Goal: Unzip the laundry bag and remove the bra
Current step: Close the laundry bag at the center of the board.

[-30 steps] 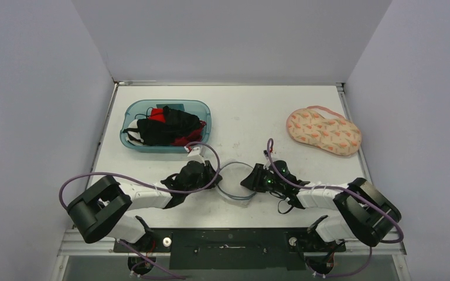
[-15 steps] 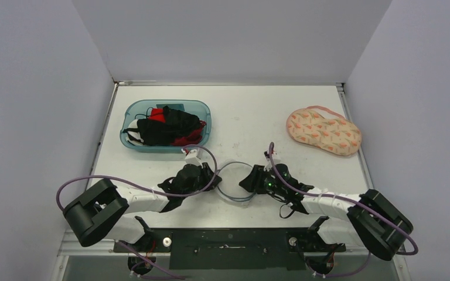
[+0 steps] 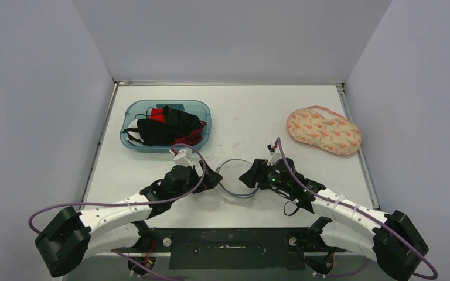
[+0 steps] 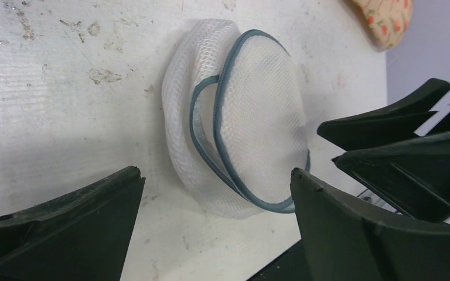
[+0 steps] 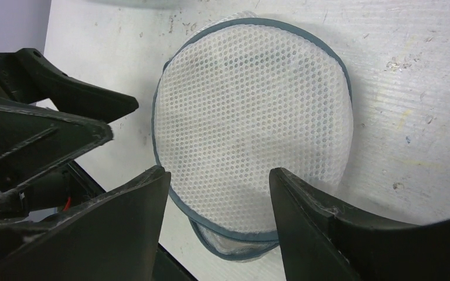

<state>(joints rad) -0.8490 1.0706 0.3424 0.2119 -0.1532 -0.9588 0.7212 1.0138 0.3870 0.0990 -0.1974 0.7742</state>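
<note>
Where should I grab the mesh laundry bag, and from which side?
Probably the grey-trimmed edge of the mesh laundry bag where its two layers gape; the rest stands puffed up on the table. Come in low with the left gripper, which that gap faces, one jaw under the upper layer.

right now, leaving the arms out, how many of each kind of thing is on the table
mesh laundry bag: 1
patterned bra: 1
blue bin: 1, heaped with black and red garments too tangled to count
total: 3
</note>
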